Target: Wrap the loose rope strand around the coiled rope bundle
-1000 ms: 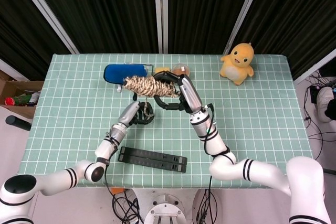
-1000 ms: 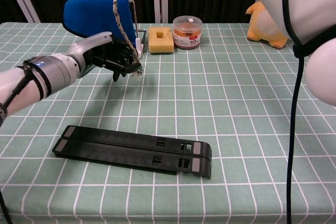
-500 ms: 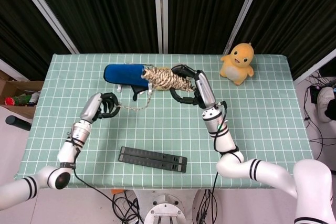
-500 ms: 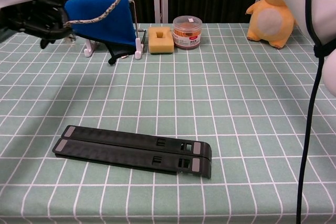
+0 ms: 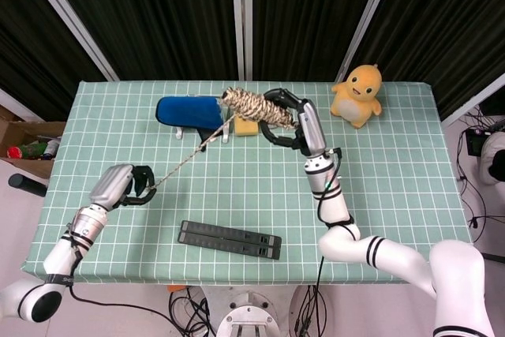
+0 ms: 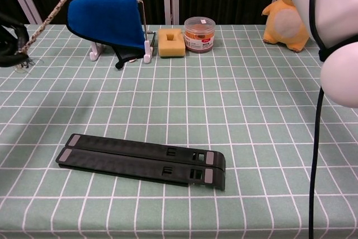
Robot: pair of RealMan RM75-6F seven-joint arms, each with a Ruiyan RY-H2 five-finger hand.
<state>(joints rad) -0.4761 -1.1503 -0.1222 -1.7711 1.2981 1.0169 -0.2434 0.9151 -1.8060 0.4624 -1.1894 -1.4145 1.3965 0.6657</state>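
The rope bundle (image 5: 254, 108) is held above the table's (image 5: 394, 163) far side, clamped in the right hand (image 5: 286, 118). Its loose strand (image 5: 185, 159) runs taut down to the left hand (image 5: 129, 185), which pinches its end near the table's left edge. Behind the strand stands a blue holder (image 5: 188, 110).

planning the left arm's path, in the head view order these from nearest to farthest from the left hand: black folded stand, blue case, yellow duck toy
From the left hand:
1. black folded stand, front centre of the table.
2. blue case, back, left of centre.
3. yellow duck toy, far back right corner.
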